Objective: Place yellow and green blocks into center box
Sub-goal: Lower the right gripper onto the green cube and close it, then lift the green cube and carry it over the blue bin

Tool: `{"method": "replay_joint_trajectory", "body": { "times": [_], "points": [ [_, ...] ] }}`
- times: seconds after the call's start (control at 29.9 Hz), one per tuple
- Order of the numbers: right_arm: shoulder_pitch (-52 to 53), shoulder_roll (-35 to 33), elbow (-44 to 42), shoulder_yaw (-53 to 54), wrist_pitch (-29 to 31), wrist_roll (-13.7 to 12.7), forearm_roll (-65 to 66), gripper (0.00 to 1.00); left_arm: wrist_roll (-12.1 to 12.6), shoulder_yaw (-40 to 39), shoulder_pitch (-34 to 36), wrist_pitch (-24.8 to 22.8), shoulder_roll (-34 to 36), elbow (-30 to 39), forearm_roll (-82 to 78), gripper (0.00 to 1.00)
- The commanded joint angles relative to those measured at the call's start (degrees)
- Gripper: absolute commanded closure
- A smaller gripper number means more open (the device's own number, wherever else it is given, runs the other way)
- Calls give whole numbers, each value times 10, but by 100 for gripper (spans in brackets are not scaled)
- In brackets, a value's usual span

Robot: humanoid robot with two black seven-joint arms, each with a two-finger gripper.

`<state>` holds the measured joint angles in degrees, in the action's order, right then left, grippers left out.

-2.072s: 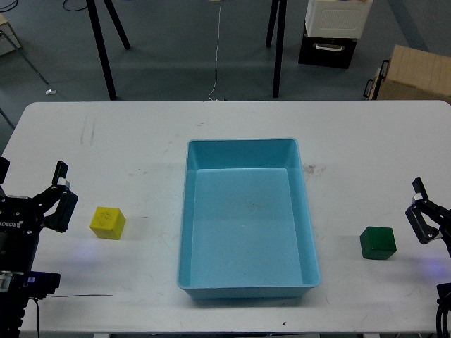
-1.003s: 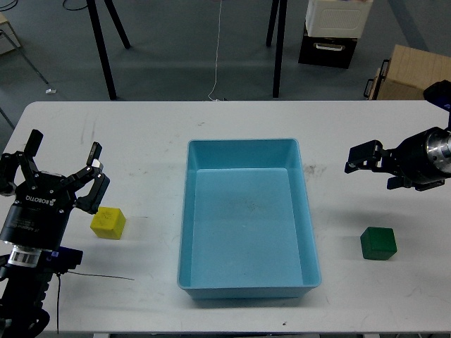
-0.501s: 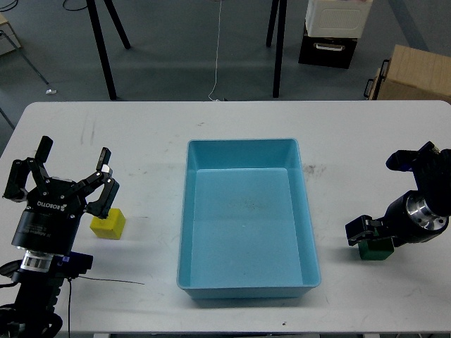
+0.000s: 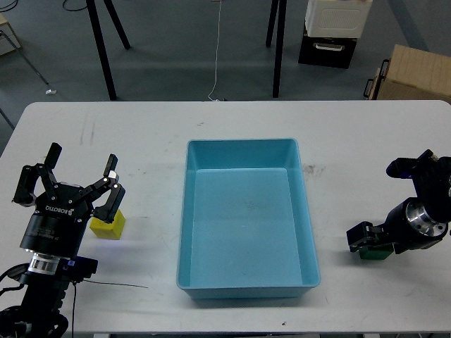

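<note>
The yellow block (image 4: 110, 225) lies on the white table (image 4: 141, 134) left of the blue box (image 4: 243, 144). My left gripper (image 4: 83, 158) is open, fingers spread. It stands just above and in front of the yellow block and hides the block's upper left part. The green block (image 4: 374, 254) lies on the table right of the box. My right gripper (image 4: 363, 241) is down over it and covers most of it. Only one dark finger (image 4: 359, 235) shows at the block's left side. I cannot tell whether the jaws are closed on the block. The box is empty.
A thin black cable (image 4: 113, 284) lies on the table near the front left. Beyond the far edge stand black stand legs (image 4: 102, 49), a black and white crate (image 4: 331, 32) and a cardboard box (image 4: 416, 74) on the floor.
My left gripper has crept right and forward over the yellow block. My right gripper swung down from above the table to the green block and has settled lower over it.
</note>
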<state>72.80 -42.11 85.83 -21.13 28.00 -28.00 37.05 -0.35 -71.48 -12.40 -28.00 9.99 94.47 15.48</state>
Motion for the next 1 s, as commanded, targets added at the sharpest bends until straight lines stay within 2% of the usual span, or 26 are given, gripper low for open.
{"method": "replay_joint_trajectory", "body": {
  "times": [0.0,0.17,0.33,0.5,0.57,0.67,0.77,0.9,0.94,0.97],
  "points": [
    [0,12,-1,-1,0,0,5,86,0,8,2,0,-1,-1,-1,0],
    [5,9,2,0,0,0,13,100,-1,14,2,0,-1,-7,-4,0],
    [36,-9,15,32,0,0,9,100,-2,14,2,0,-1,-8,-4,0],
    [167,6,16,60,0,0,-32,100,-1,14,1,0,-1,-8,-4,0],
    [221,46,14,56,0,0,-79,100,-1,14,2,0,-1,-8,-7,0],
    [262,158,6,41,0,0,-130,100,-2,14,2,0,-1,-8,-11,0],
    [257,267,-49,-8,0,0,-133,100,-3,14,2,0,-1,-8,-12,0],
    [204,351,-86,-50,0,0,-131,100,-3,14,1,0,0,-8,-12,0],
    [197,360,-90,-53,0,0,-131,98,-3,14,1,0,0,-8,-12,0],
    [191,368,-98,-56,-1,0,-125,87,-3,14,2,0,0,-8,-12,0]
  ]
}}
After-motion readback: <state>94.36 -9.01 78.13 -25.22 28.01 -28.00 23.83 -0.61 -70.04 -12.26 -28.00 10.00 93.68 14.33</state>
